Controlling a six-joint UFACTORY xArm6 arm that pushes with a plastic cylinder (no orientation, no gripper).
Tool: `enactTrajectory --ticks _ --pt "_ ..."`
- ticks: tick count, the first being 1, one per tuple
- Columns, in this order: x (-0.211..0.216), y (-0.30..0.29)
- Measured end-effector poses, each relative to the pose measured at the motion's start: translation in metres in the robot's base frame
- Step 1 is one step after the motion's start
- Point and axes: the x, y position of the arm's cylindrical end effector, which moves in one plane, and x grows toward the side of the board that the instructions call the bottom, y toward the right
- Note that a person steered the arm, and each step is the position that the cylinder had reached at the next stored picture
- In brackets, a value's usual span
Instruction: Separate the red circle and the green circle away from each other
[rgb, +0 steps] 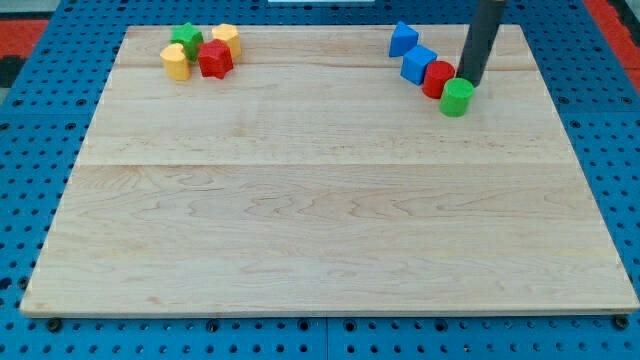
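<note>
At the tabletop's upper right, red circle and green circle touch, green at 5 o'clock of red. Tip sits at green's 1 o'clock, just beside both. No pincer fitted; nothing grasped. Pushing toward 7 o'clock should drive green off red.

So eight blocks total on the wooden board. Top left corner has four: two yellow ones, one green star-ish block, one red star-ish block. Top right has four more: a blue triangle, blue cube, red circle, green circle.
</note>
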Motion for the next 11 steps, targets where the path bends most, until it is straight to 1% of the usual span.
enactTrajectory --ticks 2,3,4,5,6,7,8,9,10,11 --pt "-0.048 0.006" --pt "-0.048 0.001" --pt "-0.017 -0.01" --pt "0.025 -0.04" --pt "0.018 -0.074" --pt "0.006 -0.094" --pt "0.038 -0.096" --pt "0.049 -0.04" --pt "0.049 -0.031" --pt "0.027 -0.019"
